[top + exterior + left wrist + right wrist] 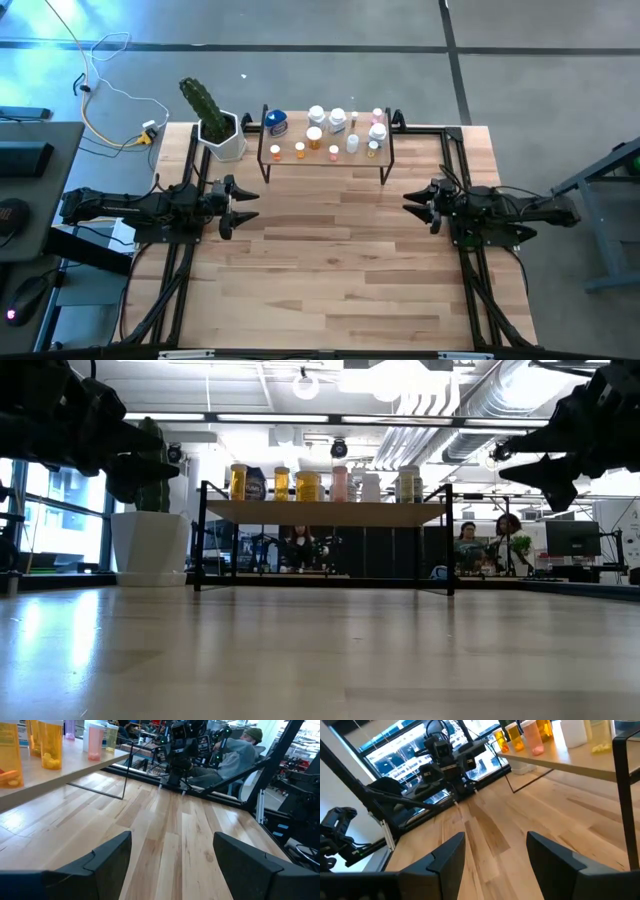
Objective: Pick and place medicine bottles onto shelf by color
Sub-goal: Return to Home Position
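Note:
The shelf [345,161] stands on its thin black legs at the table's far middle. On its board stand the medicine bottles: a blue one with a white label [276,123], white ones [338,120], orange ones [314,137] and pink ones [377,130]. The left wrist view shows orange bottles [50,745] and a pink one [94,742] on the board. My left gripper [245,205] hovers at the table's left side, level, open and holding nothing. My right gripper [412,203] hovers at the right side, facing it, also open and holding nothing.
A green cactus in a white pot [218,125] stands just left of the shelf. Black frame rails [180,260] run along both table sides. The bare wooden tabletop [330,260] spreads between the arms and the near edge. People sit in the room beyond [468,540].

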You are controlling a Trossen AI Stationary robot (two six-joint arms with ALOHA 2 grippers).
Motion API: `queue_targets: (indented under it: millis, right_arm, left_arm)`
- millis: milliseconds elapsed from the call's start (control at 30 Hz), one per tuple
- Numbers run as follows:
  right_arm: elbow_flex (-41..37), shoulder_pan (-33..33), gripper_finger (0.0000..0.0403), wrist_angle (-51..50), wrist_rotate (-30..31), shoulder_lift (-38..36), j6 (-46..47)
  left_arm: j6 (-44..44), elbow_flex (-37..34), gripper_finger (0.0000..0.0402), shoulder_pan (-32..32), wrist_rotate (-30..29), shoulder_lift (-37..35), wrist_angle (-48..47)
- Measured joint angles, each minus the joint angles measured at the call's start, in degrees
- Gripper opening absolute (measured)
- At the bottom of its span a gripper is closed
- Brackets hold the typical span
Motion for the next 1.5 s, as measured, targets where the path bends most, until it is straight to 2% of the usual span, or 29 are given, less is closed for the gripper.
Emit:
queue_targets:
  millis: [167,433,1500]
  right_arm:
    - [0.0,0.0,0.0202,0.0,0.9,0.0,1.2]
    - [0.0,0.0,0.0202,-0.1,0.6,0.0,-6.7]
    - [0.0,0.0,0.0202,-0.1,0.5,0.1,-6.1]
  left_arm:
    - [0.0,0.0,0.0269,0.0,0.0,0.0,0.0]
    - [0.0,0.0,0.0269,0.0,0.0,0.0,0.0]
    - [0.0,0.0,0.0269,0.0,0.0,0.0,0.0]
